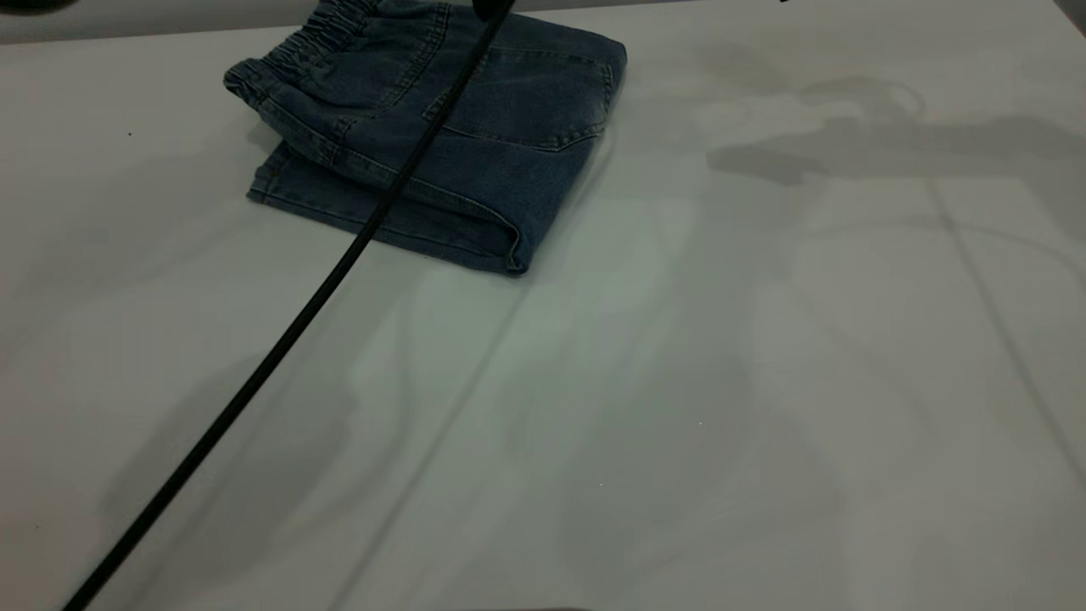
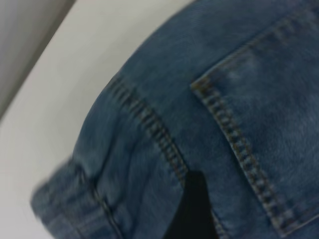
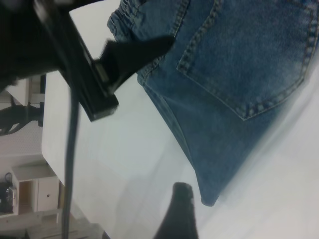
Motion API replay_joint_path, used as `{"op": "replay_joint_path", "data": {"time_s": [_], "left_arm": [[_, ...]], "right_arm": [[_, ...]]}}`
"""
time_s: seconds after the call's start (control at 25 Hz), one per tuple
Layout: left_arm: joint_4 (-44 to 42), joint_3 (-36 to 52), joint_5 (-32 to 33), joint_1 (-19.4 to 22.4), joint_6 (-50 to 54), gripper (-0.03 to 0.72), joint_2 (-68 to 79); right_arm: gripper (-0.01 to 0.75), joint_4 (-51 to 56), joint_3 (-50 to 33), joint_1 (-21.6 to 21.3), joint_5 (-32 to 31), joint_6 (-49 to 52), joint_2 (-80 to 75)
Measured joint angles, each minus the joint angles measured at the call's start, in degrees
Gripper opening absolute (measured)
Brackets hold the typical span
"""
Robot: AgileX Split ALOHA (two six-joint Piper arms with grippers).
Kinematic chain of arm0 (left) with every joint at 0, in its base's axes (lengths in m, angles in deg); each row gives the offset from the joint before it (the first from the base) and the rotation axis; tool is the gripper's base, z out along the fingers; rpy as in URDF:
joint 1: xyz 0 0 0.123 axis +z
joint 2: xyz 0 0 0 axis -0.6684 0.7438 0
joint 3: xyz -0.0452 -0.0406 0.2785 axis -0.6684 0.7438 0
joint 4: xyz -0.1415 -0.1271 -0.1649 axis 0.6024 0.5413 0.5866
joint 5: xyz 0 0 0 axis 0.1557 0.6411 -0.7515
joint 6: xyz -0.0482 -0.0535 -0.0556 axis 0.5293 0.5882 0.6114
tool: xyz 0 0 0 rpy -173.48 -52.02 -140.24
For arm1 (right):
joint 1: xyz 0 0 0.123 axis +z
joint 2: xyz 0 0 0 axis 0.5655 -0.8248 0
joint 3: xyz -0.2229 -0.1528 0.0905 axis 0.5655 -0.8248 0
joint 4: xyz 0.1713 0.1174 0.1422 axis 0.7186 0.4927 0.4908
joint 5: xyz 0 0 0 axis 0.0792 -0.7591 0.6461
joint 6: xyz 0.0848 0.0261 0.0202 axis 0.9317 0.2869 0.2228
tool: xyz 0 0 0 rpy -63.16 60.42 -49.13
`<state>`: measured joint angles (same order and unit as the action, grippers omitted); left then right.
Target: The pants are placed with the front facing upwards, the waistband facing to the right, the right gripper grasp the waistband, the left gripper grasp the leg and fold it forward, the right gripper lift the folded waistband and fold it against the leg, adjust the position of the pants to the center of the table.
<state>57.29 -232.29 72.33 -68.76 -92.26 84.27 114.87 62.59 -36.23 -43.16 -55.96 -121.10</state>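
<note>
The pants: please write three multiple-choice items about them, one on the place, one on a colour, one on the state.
1. In the exterior view, where on the table do the pants lie?
A. near the far edge, left of the middle
B. at the centre
C. at the near right corner

2. What colour is the cable that crosses over the pants?
A. white
B. black
C. red

3. In what state are the pants?
A. spread out flat
B. folded in layers
C. hanging in the air

Key:
1 A: the pants are at the far left part of the table.
2 B: the cable is black.
3 B: stacked layers show under the waistband. The left hand is by the waistband, and the right hand is over bare table.
</note>
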Motion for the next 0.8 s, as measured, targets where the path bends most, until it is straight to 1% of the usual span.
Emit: {"op": "replay_joint_path", "data": {"time_s": [0.12,0.2,0.36,0.48,0.64,0.8], "left_arm": [[0.6,0.0,0.0,0.9,-11.6,0.569,0.5],[2.2,0.6,0.0,2.6,-16.7,0.569,0.6],[7.3,4.0,0.0,7.0,-21.8,0.568,1.1],[10.8,7.0,0.0,9.6,-25.3,0.568,2.1],[13.2,7.8,0.0,10.2,-29.4,0.568,4.0],[14.0,7.7,0.0,10.2,-30.5,0.568,5.7]], "right_arm": [[0.581,0.0,0.0,0.0,-0.3,0.0,0.0],[0.581,0.1,0.0,0.0,-0.9,0.0,0.0],[0.581,0.9,0.0,0.0,-1.4,0.0,0.0],[0.581,1.4,0.0,0.0,-1.5,0.0,0.0],[0.581,1.4,0.0,0.0,-1.5,0.0,0.0],[0.581,1.4,0.0,0.0,-1.6,0.0,0.0]]}}
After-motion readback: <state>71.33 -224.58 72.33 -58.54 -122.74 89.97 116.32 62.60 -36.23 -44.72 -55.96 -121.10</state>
